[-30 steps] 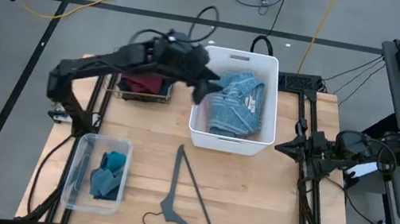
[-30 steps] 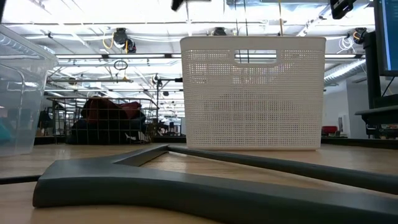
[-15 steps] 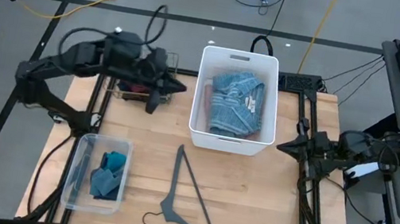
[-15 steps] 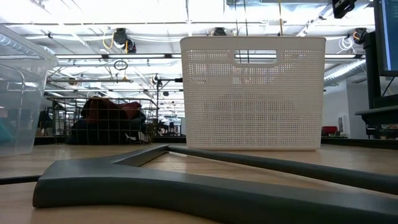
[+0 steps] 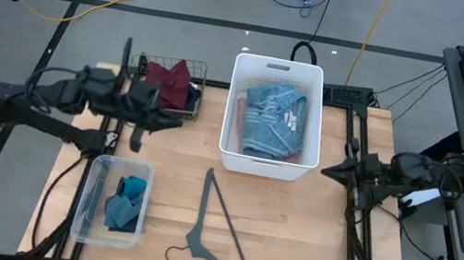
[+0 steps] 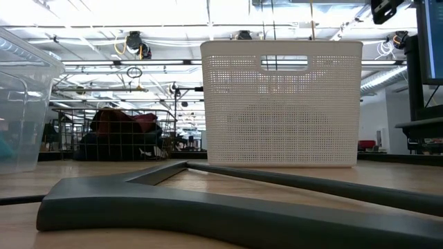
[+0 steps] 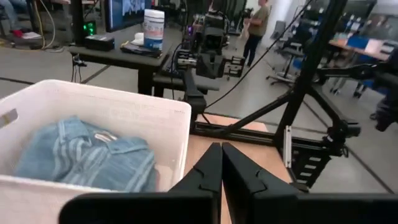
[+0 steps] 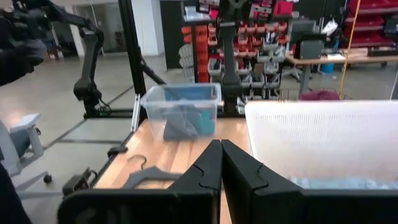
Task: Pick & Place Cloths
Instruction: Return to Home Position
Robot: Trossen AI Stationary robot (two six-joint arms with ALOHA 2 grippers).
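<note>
Now the left hand [image 5: 173, 121] hangs over the left part of the tabletop [image 5: 289, 242], just beside the wire basket [image 5: 200, 76]. Its fingers [image 7: 208, 171] are pressed together on nothing. The light-blue striped shirt [image 5: 271, 118] lies crumpled inside the white bin [image 5: 266, 165], to that hand's right and well apart from it. The maroon garment [image 5: 168, 81] fills the wire basket, near the hand but not touching it. Small teal and blue pieces [image 5: 126, 199] sit in the clear tub [image 5: 80, 218] at the tabletop's front left. A grey hanger [image 5: 216, 230] lies flat between the tub and the bin. The right hand [image 5: 326, 172] waits at the tabletop's right edge, its tips likewise together and empty.
</note>
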